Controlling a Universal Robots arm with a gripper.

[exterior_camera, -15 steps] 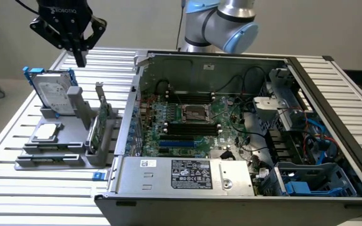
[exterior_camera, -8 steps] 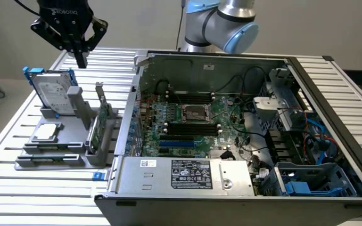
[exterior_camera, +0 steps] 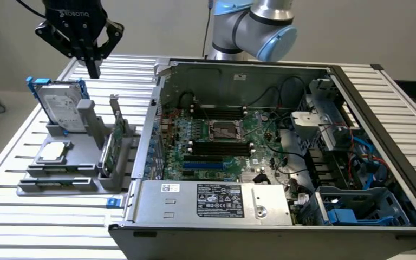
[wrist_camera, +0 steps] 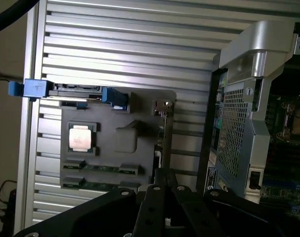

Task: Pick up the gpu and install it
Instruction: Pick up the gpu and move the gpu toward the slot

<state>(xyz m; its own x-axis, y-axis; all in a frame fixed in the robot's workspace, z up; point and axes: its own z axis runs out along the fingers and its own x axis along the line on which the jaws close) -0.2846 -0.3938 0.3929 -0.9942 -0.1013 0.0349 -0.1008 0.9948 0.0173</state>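
The gpu point(exterior_camera: 115, 142) stands on edge in a grey holder point(exterior_camera: 71, 162) on the table, at the exterior view's left of the open computer case point(exterior_camera: 266, 151); its green board faces the case. My gripper point(exterior_camera: 92, 69) hangs shut and empty high above the table, beyond the holder and apart from the card. Looking down from the wrist, the gpu point(wrist_camera: 161, 111) is a thin edge with its silver bracket end showing, and the shut gripper point(wrist_camera: 164, 174) lies just short of it. The large green motherboard point(exterior_camera: 215, 138) lies inside the case.
In the same holder stand a silver hard drive in a blue frame point(exterior_camera: 60, 104), a processor chip point(exterior_camera: 54, 151) and memory sticks point(wrist_camera: 100, 168). The case's side wall point(wrist_camera: 238, 113) rises close beside the holder. The arm's base point(exterior_camera: 255, 27) stands behind the case.
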